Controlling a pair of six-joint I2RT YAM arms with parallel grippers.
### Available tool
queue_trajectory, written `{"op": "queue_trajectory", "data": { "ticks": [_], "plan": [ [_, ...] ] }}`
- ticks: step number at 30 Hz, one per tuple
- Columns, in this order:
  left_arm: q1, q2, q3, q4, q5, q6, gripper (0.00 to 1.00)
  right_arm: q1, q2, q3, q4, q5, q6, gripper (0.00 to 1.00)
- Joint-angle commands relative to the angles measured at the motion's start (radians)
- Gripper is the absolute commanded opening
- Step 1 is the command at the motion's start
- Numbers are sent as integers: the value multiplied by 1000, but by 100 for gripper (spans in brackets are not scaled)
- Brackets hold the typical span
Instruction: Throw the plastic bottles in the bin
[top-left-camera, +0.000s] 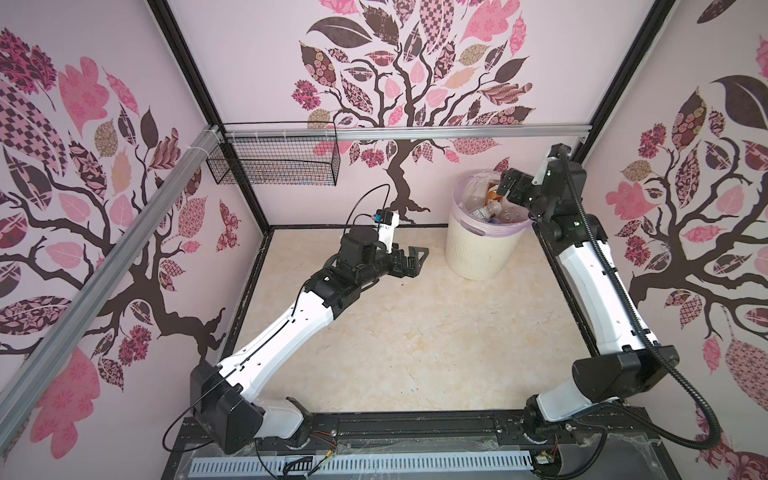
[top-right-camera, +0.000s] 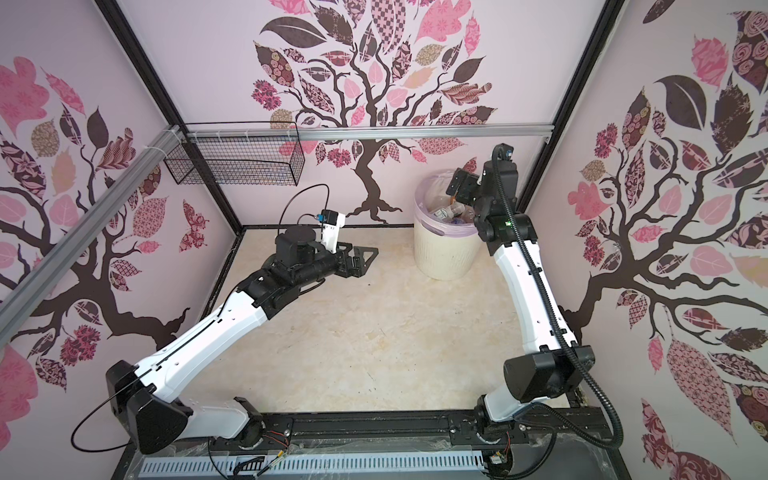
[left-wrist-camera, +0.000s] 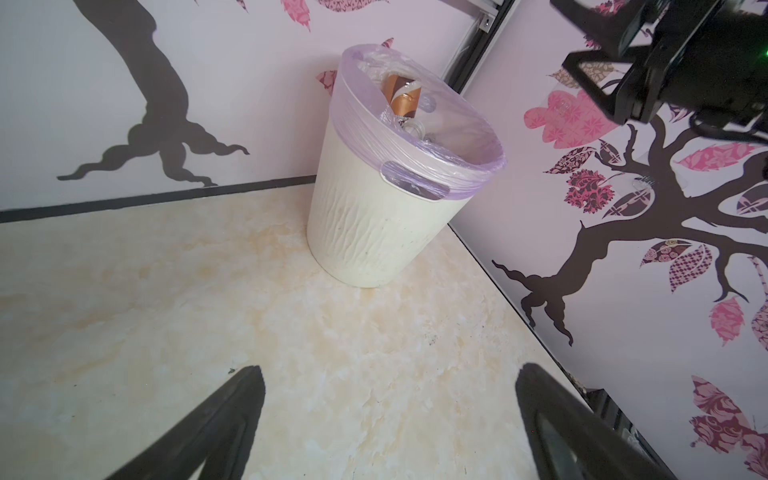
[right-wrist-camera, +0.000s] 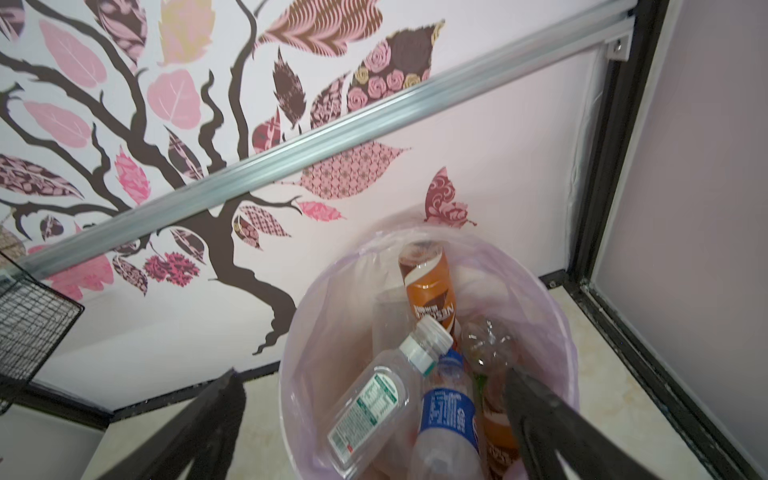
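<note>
1. Right hand (right-wrist-camera: 370, 374) hangs wide, empty, right above the bin (top-left-camera: 473, 249); bottles (right-wrist-camera: 446, 419) lie inside, below it.
2. Left hand (left-wrist-camera: 390, 369) wide, empty; bin ahead of it; you see no bottle on the desk (top-left-camera: 415, 332).

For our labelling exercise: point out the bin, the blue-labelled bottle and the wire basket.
bin (left-wrist-camera: 374, 232): left wrist view, ribbed outer wall.
blue-labelled bottle (right-wrist-camera: 446, 415): right wrist view, its label.
wire basket (top-left-camera: 274, 166): a top view, front mesh.
</note>
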Motion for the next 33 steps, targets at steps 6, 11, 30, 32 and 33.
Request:
{"op": "queue_trajectory", "data": {
  "ticks": [6, 11, 30, 32, 33],
  "plan": [
    [14, -115, -61, -51, -169, 98, 98, 135, -238, -247, 103, -4, -54, 100],
    [51, -174, -104, -78, -292, 111, 98, 242, -301, -417, 146, -80, -33, 100],
    [559, -212, -666, 358, -561, 326, 98, 276, -556, -1327, 802, 177, -183, 99],
    [593, -161, -664, 371, -525, 270, 98, 276, -569, -1373, 825, 236, -239, 99],
    [601, -138, -683, 416, -512, 257, 98, 276, -572, -1398, 840, 267, -260, 99]
  ]
}}
